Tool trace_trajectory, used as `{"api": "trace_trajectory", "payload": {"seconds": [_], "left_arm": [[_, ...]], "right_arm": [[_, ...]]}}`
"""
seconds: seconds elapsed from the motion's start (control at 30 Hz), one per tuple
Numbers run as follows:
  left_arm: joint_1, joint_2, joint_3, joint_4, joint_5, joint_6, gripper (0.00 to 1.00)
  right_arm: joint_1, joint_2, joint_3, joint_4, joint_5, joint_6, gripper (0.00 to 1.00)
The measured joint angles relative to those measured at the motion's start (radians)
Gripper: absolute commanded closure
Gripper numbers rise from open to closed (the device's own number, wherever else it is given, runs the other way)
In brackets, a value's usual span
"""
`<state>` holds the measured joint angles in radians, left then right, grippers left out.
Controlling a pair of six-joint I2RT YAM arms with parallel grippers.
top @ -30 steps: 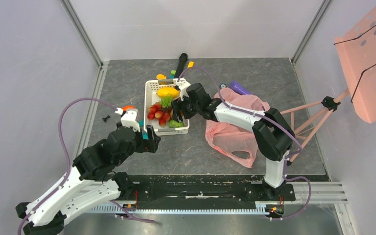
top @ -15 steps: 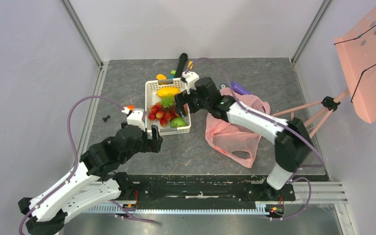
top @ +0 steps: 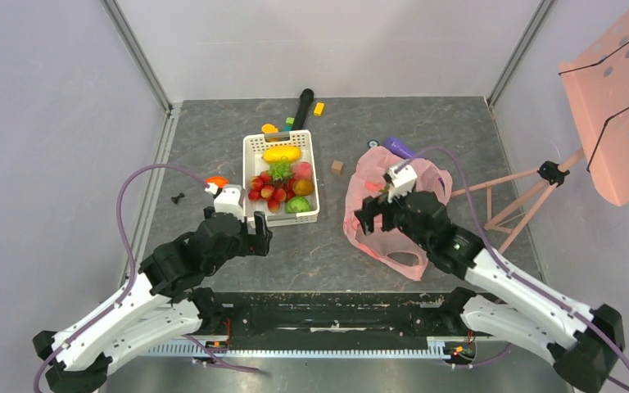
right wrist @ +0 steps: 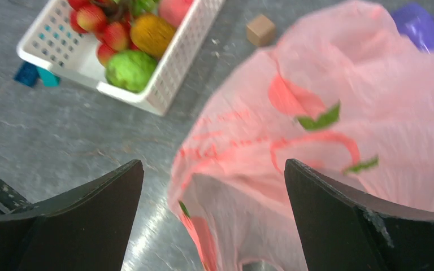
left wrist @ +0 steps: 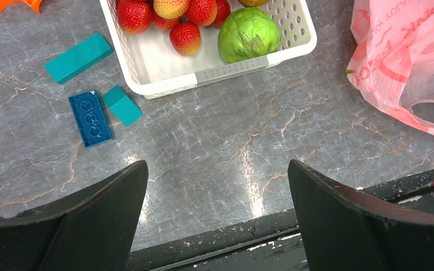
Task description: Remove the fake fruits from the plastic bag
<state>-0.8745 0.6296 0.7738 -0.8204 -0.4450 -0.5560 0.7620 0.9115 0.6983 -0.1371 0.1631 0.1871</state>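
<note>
The fake fruits lie in the white basket (top: 253, 160): a yellow fruit (top: 281, 154), a pink peach (top: 302, 170), an orange fruit (top: 303, 187), red berries (top: 265, 191) and a green cabbage (top: 296, 205). In the left wrist view the green cabbage (left wrist: 248, 34) and red berries (left wrist: 169, 14) show. The plastic bag (top: 397, 225), pink and crumpled, lies right of the basket. My right gripper (top: 368, 215) hangs open above the bag's left edge, the bag (right wrist: 328, 130) filling the space under its jaws (right wrist: 213, 164). My left gripper (top: 260, 236) is open and empty near the basket's front left corner (left wrist: 216, 165).
Teal and blue blocks (left wrist: 90, 117) lie left of the basket. A brown cube (top: 337, 167), a purple cylinder (top: 400, 147), a black cylinder (top: 303, 105) and a yellow block (top: 319, 108) sit behind. A pink stand (top: 614, 98) leans in at the right.
My right gripper opened over the basket, then swung right and toward me to above the bag. An orange fruit now shows in the basket. My left arm barely shifted.
</note>
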Motion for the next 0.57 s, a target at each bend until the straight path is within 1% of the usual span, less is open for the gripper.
{"api": "trace_trajectory", "payload": {"seconds": [0.13,0.27,0.4,0.57], "left_arm": [[0.0,-0.026,-0.009,0.005,-0.011,0.0,0.0],[0.0,-0.053,-0.012,0.01,-0.024,0.0,0.0],[0.0,-0.085,-0.019,0.015,-0.023,0.0,0.0],[0.0,-0.115,-0.027,0.015,-0.025,0.0,0.0]], "right_arm": [[0.0,-0.154,-0.123,-0.045,0.052,0.011,0.02],[0.0,-0.247,-0.151,-0.064,0.089,0.023,0.02],[0.0,-0.278,-0.155,-0.068,0.11,0.03,0.02],[0.0,-0.257,-0.155,-0.089,0.116,0.029,0.02]]}}
